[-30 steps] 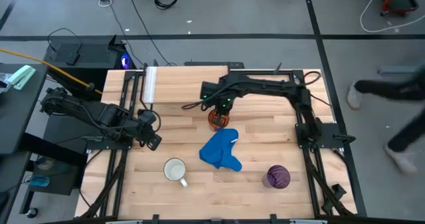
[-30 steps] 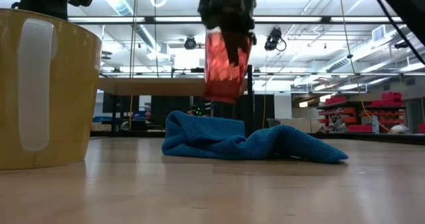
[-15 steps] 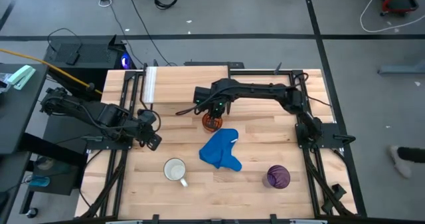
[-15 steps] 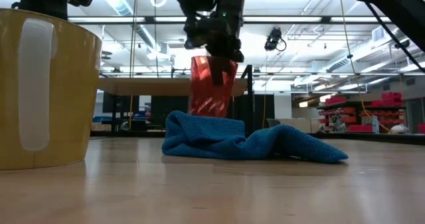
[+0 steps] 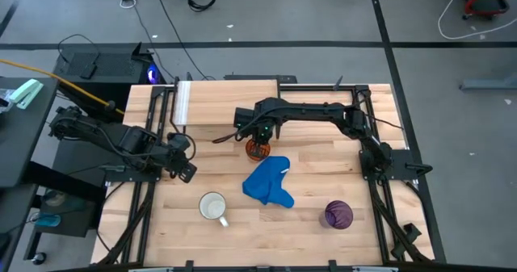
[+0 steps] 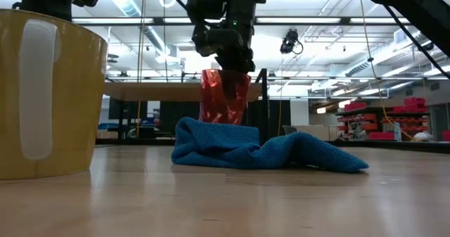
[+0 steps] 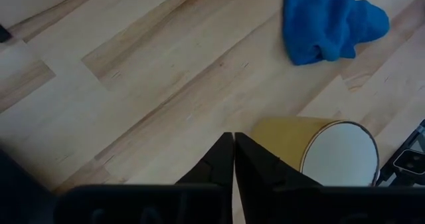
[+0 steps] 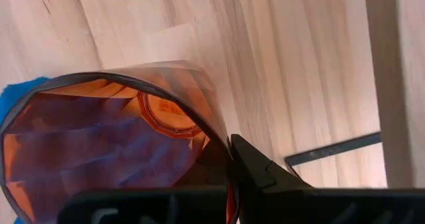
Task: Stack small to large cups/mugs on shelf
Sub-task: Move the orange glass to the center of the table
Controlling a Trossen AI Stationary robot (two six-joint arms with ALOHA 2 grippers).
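- One shelf (image 5: 230,100) sits at your table's far edge, nothing on it.
- Your purple tumbler (image 5: 338,215) stands near right; the yellow mug (image 5: 213,207) stands near left.
- Your right gripper (image 5: 260,135) pinches the orange cup (image 5: 258,148) by its rim, just beside the blue cloth (image 5: 269,183).
- Your left gripper (image 7: 234,159) waits at the left edge, fingers pressed together, near the mug.

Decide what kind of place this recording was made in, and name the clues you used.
Probably a robotics lab or workshop: a wooden table in a black frame carrying two arms, cables trailing over a grey floor, and an open hall with ceiling strip lights behind.
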